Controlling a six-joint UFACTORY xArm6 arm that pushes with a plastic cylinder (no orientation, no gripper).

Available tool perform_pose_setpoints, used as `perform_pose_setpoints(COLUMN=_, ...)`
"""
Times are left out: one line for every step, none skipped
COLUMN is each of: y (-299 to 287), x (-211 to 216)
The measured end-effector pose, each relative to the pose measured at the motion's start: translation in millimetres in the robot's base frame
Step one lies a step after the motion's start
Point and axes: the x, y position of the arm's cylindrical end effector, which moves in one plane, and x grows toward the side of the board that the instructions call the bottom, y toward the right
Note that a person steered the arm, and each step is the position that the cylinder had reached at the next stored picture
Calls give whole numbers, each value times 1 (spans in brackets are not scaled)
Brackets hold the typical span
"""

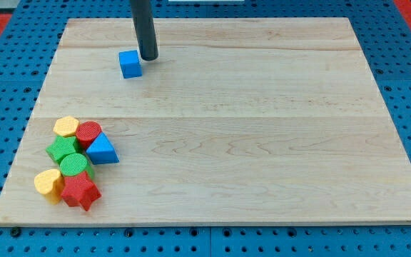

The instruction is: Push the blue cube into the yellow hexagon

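Camera view: my tip (pixel 148 58) is bare, holding nothing, just beside the blue cube (pixel 130 64) at its 2 o'clock. The yellow hexagon (pixel 66 127) sits well apart, at the cube's 7 o'clock, in the cluster. Judgement: the push is barely begun; nearly all travel remains.

Red star (pixel 81 191), blue triangle (pixel 103 150), wooden board (pixel 262 143)

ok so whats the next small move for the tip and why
Probably slide my tip toward the view's bottom-left, into the blue cube. My tip sits just at the cube's upper right, very close or touching, and the yellow hexagon lies far down-left at the top of the block cluster, so a push from this side roughly lines up.
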Motion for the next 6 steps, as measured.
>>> perform_pose_setpoints(y=-34, x=45)
perform_pose_setpoints(y=-81, x=93)
perform_pose_setpoints(y=-76, x=88)
perform_pose_setpoints(y=-88, x=86)
perform_pose_setpoints(y=-96, x=124)
perform_pose_setpoints(y=-95, x=126)
